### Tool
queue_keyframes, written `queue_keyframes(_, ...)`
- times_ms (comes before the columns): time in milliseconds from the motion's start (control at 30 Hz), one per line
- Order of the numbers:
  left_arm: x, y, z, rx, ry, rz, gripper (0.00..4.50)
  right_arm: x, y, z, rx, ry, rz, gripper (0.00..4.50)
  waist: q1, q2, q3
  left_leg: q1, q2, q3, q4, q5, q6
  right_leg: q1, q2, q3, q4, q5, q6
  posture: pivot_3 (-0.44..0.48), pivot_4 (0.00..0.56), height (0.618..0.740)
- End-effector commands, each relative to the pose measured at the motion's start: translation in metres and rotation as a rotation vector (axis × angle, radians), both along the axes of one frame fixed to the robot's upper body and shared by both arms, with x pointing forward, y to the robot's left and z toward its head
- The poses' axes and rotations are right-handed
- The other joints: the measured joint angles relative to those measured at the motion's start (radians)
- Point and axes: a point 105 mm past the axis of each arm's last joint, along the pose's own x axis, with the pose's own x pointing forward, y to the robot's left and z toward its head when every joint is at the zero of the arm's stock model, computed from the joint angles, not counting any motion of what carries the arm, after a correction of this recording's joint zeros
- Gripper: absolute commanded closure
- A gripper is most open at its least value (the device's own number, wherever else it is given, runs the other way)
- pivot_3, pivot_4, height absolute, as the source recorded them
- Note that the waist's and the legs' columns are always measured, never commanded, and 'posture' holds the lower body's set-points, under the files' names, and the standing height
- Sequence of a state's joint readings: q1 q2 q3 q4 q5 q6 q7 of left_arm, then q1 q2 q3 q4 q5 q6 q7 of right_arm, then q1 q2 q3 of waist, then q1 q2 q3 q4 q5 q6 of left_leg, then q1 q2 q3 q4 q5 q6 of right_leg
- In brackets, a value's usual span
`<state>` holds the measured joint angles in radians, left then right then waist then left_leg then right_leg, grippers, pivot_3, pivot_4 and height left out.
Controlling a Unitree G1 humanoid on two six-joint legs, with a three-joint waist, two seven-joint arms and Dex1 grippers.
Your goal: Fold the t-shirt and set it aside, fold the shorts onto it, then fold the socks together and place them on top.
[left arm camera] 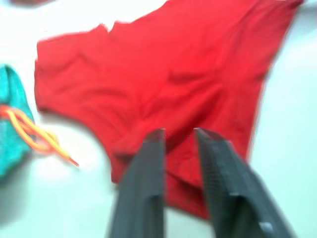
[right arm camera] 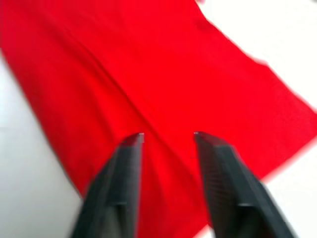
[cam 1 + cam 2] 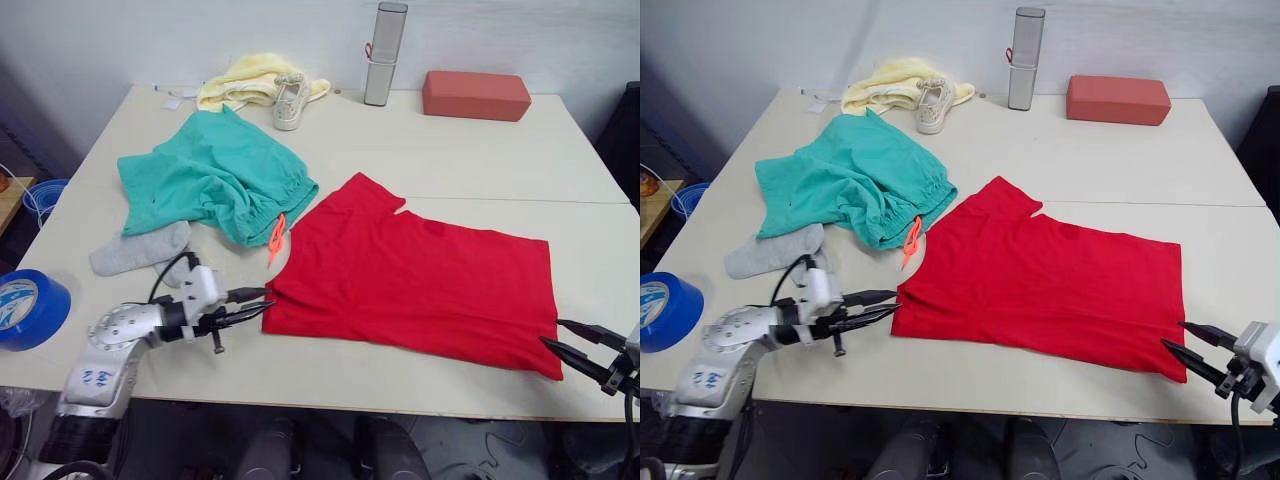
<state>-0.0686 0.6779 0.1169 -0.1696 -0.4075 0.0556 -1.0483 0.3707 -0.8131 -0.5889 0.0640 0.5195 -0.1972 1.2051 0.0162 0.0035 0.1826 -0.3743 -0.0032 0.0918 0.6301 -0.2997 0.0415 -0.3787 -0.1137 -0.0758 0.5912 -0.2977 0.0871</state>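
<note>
- Left gripper (image 3: pixel 262 303) at lower left of the frame: fingers parted a little, empty, tips just at the near left corner of the t-shirt (image 3: pixel 420 280).
- Right gripper (image 3: pixel 558 335) at lower right: fingers parted, empty, tips just at the opposite near corner of the same garment.
- T-shirt folded in half lengthwise, lying across the centre and right of the table (image 3: pixel 450 150), one sleeve toward the upper middle.
- Shorts (image 3: pixel 215 175) bunched at centre left, orange drawstring (image 3: pixel 277 236) trailing beside the red fabric's edge.
- Socks (image 3: pixel 138 250) lying at left, partly under the shorts.
- Further out: yellow cloth (image 3: pixel 245 78) and sneaker (image 3: pixel 289 102) at top, silver bottle (image 3: pixel 385 52), red block (image 3: pixel 475 95) at upper right, blue tape roll (image 3: pixel 28 308) at far left.
- Likely step: letting go of both near corners after the first fold.
- Risks: shallow pinch catching one layer only, so the hem slips free; uneven lift skewing the fold; left fingers snagging the drawstring and dragging the shorts along.
</note>
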Motion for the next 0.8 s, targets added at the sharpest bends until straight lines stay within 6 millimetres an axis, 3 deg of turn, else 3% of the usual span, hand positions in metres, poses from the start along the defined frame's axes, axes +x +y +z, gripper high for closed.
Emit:
queue_keyframes(33, -0.017, 0.017, 0.012, 0.068, -0.033, -0.031, 2.07, -0.014, 0.007, 0.012, -0.064, -0.033, 0.096, 1.19, 0.003, 0.0, 0.0, 0.0, 0.0, 0.0, -0.001, 0.0, 0.0, 0.0, 0.0, 0.0, 0.0, 0.0, 0.0, 0.0, 0.15, 0.74)
queue_keyframes(133, -0.025, 0.045, 0.01, 0.119, -0.006, 0.036, 1.11, -0.041, 0.01, 0.005, -0.139, -0.003, 0.253, 0.15, 0.007, 0.0, 0.0, 0.0, 0.0, 0.0, -0.001, -0.001, 0.0, 0.0, 0.0, 0.0, -0.001, -0.001, -0.001, 0.0, 0.15, 0.74)
queue_keyframes(233, -0.032, 0.07, 0.004, 0.16, 0.019, 0.112, 0.11, -0.052, -0.016, 0.003, -0.156, 0.025, 0.147, 0.0, 0.006, 0.0, 0.001, 0.0, 0.0, 0.0, 0.0, -0.002, 0.002, 0.001, 0.0, 0.0, -0.002, -0.001, -0.002, 0.0, 0.15, 0.74)
queue_keyframes(367, -0.04, 0.085, -0.004, 0.193, 0.05, 0.155, 0.04, -0.065, -0.036, -0.004, -0.18, 0.047, 0.061, 0.0, 0.005, 0.0, 0.001, 0.0, 0.0, 0.001, -0.001, -0.002, 0.002, 0.001, 0.0, 0.002, -0.004, -0.005, -0.01, 0.0, 0.15, 0.74)
queue_keyframes(567, -0.047, 0.054, -0.009, 0.185, 0.085, 0.046, 0.04, -0.069, -0.04, -0.012, -0.214, 0.058, 0.052, 0.0, 0.005, 0.001, 0.001, 0.0, 0.0, 0.001, -0.002, -0.002, 0.002, 0.0, 0.0, 0.002, -0.004, -0.006, -0.01, 0.0, 0.15, 0.74)
queue_keyframes(800, -0.016, -0.006, -0.019, 0.217, 0.039, -0.056, 0.04, -0.034, -0.014, -0.026, -0.326, 0.089, 0.111, 0.0, 0.007, 0.002, 0.001, 0.002, 0.0, 0.001, 0.0, -0.001, 0.0, 0.001, 0.0, 0.002, 0.0, -0.002, -0.004, 0.0, 0.15, 0.74)
